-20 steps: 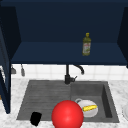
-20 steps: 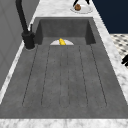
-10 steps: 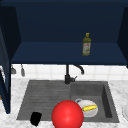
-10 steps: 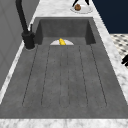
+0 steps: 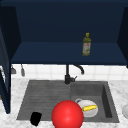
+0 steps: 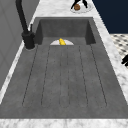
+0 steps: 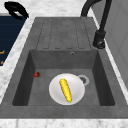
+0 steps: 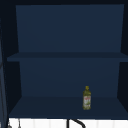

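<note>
- Front view: left hand [image 5: 35, 118] hangs over the sink's [image 5: 45, 92] front edge; whether its fingers are released or clenched cannot be told. A red ball [image 5: 67, 115] sits at the hand's 3 o'clock, near it. Corn [image 5: 90, 108] lies on a plate [image 5: 86, 113] in the basin, beyond the ball.
- Left side view: a hand [image 6: 124, 60] at the counter edge, corn [image 6: 61, 41] at its 10 o'clock, well apart.
- Right side view: a hand [image 7: 15, 9] at 11 o'clock from the corn [image 7: 65, 90].
- Upper view: bottle [image 8: 86, 98] on the lower shelf [image 8: 45, 106].
</note>
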Controlling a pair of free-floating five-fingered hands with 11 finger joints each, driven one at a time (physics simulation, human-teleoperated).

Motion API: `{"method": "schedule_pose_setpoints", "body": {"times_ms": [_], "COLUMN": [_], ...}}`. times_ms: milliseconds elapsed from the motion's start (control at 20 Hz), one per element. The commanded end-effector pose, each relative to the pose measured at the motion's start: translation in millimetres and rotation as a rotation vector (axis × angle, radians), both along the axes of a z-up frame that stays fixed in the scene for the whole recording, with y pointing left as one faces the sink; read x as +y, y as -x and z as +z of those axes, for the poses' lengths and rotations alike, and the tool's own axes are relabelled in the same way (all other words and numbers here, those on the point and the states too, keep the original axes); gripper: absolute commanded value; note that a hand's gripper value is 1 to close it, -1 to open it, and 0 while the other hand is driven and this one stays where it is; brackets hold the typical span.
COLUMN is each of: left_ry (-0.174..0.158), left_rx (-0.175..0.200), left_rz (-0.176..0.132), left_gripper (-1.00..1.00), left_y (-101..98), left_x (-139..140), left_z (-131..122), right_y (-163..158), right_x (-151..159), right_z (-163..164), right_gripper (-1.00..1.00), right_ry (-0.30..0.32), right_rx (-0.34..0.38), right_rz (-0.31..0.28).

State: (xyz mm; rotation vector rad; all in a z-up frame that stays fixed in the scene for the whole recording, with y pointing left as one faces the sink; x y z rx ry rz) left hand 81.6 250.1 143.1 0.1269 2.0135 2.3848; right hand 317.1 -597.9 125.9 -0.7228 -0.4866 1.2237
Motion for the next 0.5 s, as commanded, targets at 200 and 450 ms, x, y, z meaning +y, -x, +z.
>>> {"method": "schedule_pose_setpoints", "body": {"times_ms": [200,450], "left_ry": [0.000,0.000], "left_rx": [0.000,0.000], "left_rz": [0.000,0.000], "left_gripper": [0.00,0.00], "left_y": [0.0,0.0], "left_x": [0,0], "left_z": [0,0], "right_y": [-9,7], "right_x": [-3,0], "right_z": [-35,-17], "right_gripper": [-1.00,1.00], "right_ry": [0.045,0.056], "right_rx": [-0.024,-0.192], "right_rz": [0.046,-0.022]}}
